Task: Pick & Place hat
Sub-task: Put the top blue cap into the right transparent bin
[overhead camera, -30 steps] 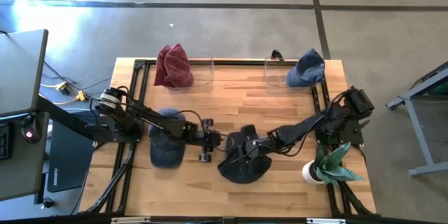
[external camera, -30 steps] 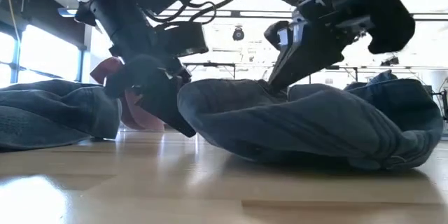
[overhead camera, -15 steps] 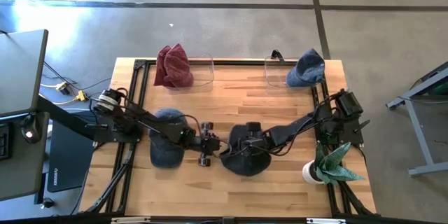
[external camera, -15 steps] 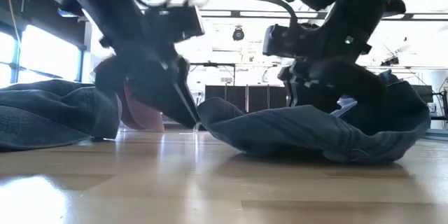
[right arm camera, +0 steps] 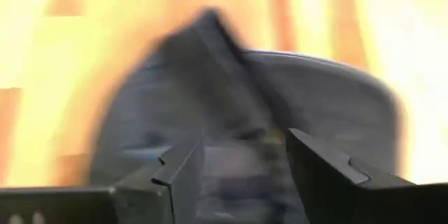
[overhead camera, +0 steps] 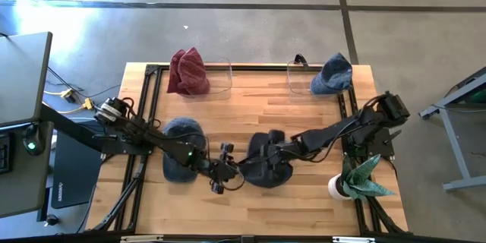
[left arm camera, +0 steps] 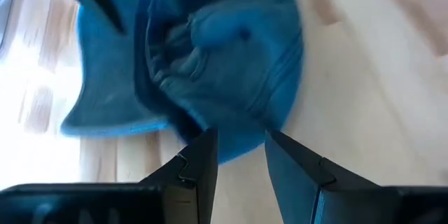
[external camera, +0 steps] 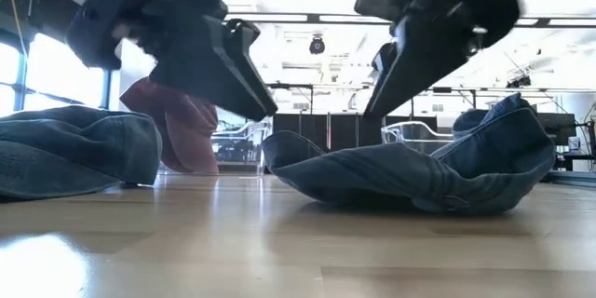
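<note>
A: So where are we sitting on the dark denim hat (overhead camera: 267, 168)?
B: It's lying mid-desk (overhead camera: 296, 114), slumped, long axis running roughly front to back. Right gripper (overhead camera: 262, 154) is hanging just over its crown, fingers apart, nothing clamped. Left gripper (overhead camera: 220, 178) is sitting just beside the hat's left edge, also parted and empty.
A: Which arm are we favouring?
B: Right, we're judging, since it's directly above.
A: Anything crowding us?
B: A second denim hat (overhead camera: 181, 159) is lying under the left arm; red hat (overhead camera: 187, 71) and blue hat (overhead camera: 332, 74) are resting at the clear bins on the far edge, well apart. The two grippers are our tightest clearance.
</note>
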`<state>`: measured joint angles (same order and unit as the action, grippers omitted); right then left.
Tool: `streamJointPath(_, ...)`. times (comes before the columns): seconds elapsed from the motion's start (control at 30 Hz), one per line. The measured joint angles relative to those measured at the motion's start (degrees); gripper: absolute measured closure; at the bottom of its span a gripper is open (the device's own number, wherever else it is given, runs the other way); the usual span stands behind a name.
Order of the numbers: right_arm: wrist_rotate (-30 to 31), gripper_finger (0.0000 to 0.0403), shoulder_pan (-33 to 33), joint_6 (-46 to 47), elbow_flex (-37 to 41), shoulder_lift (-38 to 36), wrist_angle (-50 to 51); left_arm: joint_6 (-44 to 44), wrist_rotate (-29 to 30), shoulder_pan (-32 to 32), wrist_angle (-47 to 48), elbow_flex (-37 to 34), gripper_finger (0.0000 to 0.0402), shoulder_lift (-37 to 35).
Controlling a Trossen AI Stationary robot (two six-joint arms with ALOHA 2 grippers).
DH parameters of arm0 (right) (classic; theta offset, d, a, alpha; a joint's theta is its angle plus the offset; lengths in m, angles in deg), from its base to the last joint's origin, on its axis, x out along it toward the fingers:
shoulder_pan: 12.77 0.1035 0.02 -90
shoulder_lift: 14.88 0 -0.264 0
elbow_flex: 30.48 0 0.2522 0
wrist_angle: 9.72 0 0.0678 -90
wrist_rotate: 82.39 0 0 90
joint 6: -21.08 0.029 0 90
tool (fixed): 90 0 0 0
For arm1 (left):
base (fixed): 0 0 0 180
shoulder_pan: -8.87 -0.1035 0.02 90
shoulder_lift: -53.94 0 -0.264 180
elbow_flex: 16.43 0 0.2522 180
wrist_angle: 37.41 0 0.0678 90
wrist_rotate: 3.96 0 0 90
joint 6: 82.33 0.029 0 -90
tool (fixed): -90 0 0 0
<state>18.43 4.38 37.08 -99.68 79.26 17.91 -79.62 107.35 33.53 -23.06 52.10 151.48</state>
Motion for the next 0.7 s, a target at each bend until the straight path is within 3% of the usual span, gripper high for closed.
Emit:
streamJointPath(0.27,-11.9,0.0216,4.8,0.5,0.0,6.0,-9.0,0.8,-4.9,-0.3,-5.0,0.0,0.0287,1.0)
streamJointPath(0.47,-5.1,0.0251,5.7,-0.7,0.1,11.1,-14.2,3.5,-11.7,-1.1,-10.9,0.0,0.0287,4.2)
streamJointPath(0.7,-3.4,0.0277,8.2,1.4,-0.1,2.9,-7.6,9.1,-15.5,-1.0,-11.3,0.0,0.0287,4.8)
